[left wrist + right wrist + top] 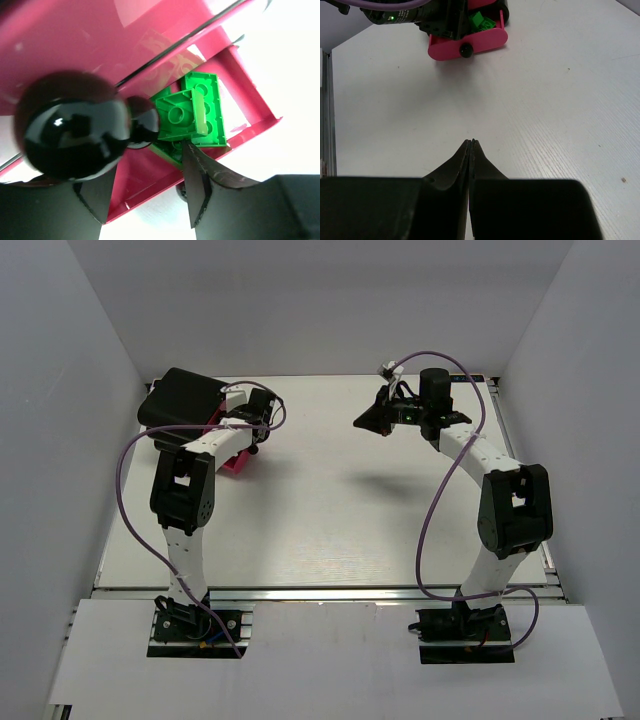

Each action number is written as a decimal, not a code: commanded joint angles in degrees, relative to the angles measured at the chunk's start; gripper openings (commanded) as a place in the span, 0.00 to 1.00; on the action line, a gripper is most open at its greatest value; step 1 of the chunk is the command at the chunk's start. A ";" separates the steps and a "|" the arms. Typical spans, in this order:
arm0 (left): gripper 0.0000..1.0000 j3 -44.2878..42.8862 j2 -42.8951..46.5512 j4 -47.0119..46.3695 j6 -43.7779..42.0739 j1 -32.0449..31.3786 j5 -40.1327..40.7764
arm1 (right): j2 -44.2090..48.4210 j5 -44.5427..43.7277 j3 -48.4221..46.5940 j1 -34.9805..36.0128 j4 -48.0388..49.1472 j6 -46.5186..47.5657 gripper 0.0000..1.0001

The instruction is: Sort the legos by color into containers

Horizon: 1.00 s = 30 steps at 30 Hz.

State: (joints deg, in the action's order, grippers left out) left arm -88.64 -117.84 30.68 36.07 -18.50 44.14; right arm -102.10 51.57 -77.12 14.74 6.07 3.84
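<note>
The black cabinet point(180, 395) stands at the far left with a magenta drawer point(236, 462) pulled out. In the left wrist view that open drawer point(150, 175) holds several green legos point(192, 112). The drawer front above it point(75, 35) carries a big black knob point(70, 125), blurred and very near. My left gripper point(145, 175) is open over the open drawer, and the knob hides its left fingertip. My right gripper point(471, 141) is shut and empty, raised above the table point(362, 421). It faces the drawer point(470, 42) with its green legos point(480, 21). No purple or yellow-green legos show.
White walls enclose the white table point(340, 520) at the back and both sides. A purple cable point(130, 455) loops from the left arm and another point(435, 500) from the right arm. The left arm's wrist point(410, 15) hangs over the drawer.
</note>
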 commanded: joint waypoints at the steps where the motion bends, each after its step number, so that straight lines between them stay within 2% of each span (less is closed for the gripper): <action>1: 0.64 0.66 2.09 -4.31 -2.59 -0.22 -1.69 | 0.50 1.51 -2.07 -0.24 0.09 0.47 0.00; 8: 0.67 5.76 6.48 -11.60 -7.42 -0.22 -5.03 | 0.33 1.69 -2.07 -0.42 -0.53 1.08 0.00; 16: 0.72 7.87 13.77 -11.51 -7.51 -0.22 -2.04 | -0.02 2.13 -2.07 -0.42 -0.88 1.44 0.00; 22: 0.70 7.25 19.48 -11.08 -6.72 -0.22 -3.09 | -0.81 2.74 -2.94 -0.33 -0.70 0.91 0.00; 24: 0.58 7.87 20.89 -11.51 -6.37 -0.22 -4.67 | -0.82 2.75 -3.03 -0.50 -0.70 0.91 0.00; 25: 0.48 8.39 22.46 -13.34 -6.54 0.48 -8.16 | -0.99 2.74 -3.03 -0.24 -0.70 1.00 0.00; 26: 0.23 9.09 23.09 -14.49 -7.15 0.48 -11.06 | -0.90 2.74 -3.03 -0.59 -0.79 0.91 0.00; 27: 0.15 10.06 23.62 -16.68 -8.46 0.48 -14.05 | -0.99 2.66 -2.95 -0.51 -0.79 1.00 0.00; 28: 0.10 10.24 23.36 -17.48 -9.70 1.01 -20.61 | -0.90 2.48 -2.86 -0.42 -0.88 1.09 0.00; 30: 0.07 9.20 21.79 -18.28 -13.46 1.01 -28.02 | -0.90 2.31 -2.86 -0.50 -1.05 1.00 0.00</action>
State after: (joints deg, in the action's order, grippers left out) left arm -79.44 -96.20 15.66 27.09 -17.87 29.91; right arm -102.61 52.90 -77.60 14.59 4.51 4.69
